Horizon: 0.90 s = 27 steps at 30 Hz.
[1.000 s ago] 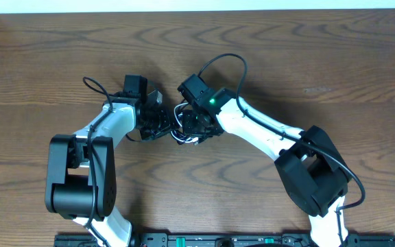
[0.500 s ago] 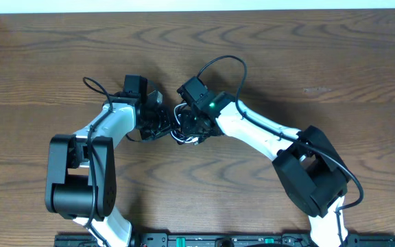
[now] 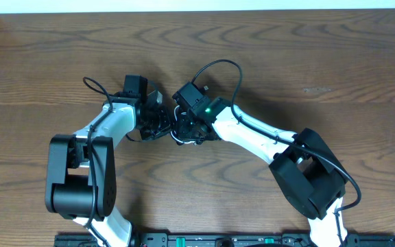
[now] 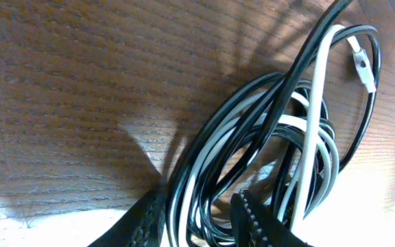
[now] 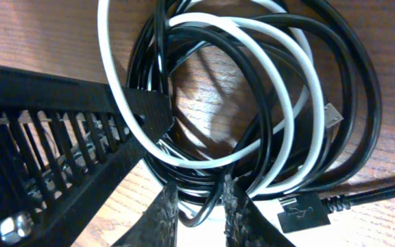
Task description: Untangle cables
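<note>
The cables lie as one tangled coil on the wooden table, squeezed between the two arms [image 3: 179, 137]. In the left wrist view the black cable [image 4: 280, 96] and the white cable [image 4: 317, 89] loop through each other, with a white plug [image 4: 362, 68] at the far right. My left gripper [image 4: 197, 206] [image 3: 162, 123] is shut on a bundle of black and white strands. My right gripper [image 5: 199, 199] [image 3: 185, 127] has its jaws close together with black strands [image 5: 362, 82] caught between them. The white loop [image 5: 280, 75] lies just beyond, and a black USB plug [image 5: 304, 209] sits beside the right finger.
The left gripper's black ribbed body [image 5: 46, 137] fills the left of the right wrist view, very close to my right fingers. The right arm's own thick wire [image 3: 225, 65] arches behind it. The table's far edge [image 3: 197, 9] runs along the top, and the arm bases stand at the front.
The right arm has shifted left, closer to the left gripper and over the coil. Its jaws have narrowed. The left arm has stayed put.
</note>
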Tool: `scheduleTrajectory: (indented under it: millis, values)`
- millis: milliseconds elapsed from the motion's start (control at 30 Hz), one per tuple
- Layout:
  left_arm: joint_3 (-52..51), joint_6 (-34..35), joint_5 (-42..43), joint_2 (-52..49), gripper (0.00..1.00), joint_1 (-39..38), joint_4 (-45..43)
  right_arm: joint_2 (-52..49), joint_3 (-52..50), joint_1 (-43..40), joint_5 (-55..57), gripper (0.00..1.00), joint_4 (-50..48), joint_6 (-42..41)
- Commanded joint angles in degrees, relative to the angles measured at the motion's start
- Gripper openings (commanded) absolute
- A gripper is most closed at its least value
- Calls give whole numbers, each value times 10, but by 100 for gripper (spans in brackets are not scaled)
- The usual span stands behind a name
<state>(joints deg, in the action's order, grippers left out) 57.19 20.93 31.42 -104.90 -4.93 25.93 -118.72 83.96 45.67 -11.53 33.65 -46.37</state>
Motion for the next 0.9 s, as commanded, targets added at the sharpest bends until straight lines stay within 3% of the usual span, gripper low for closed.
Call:
scheduleTrajectory:
  millis: [0,133,300,433,533,600,867]
  values:
    - [-3,-3,-3,-7,36,1,6,-16,-6,5,6,17,9,-35]
    - [-3,-3,-3,-7,36,1,6,-16,-6,5,5,21,28,-94]
    - [-3,-3,-3,-7,36,1,6,-19,-6,6,11,25,18,-111]
    - [-3,-3,-3,-7,36,1,6,-32,-6,5,11,20,-2,-119]
    - [-3,-3,-3,-7,36,1,6,-38,-6,5,10,12,-2,-138]
    - [-3,-3,-3,-7,36,1,6,-40,-6,5,11,1,-2,-137]
    - [-3,-3,-4,-7,36,1,6,-24,-6,-8,0,1,0,-75]
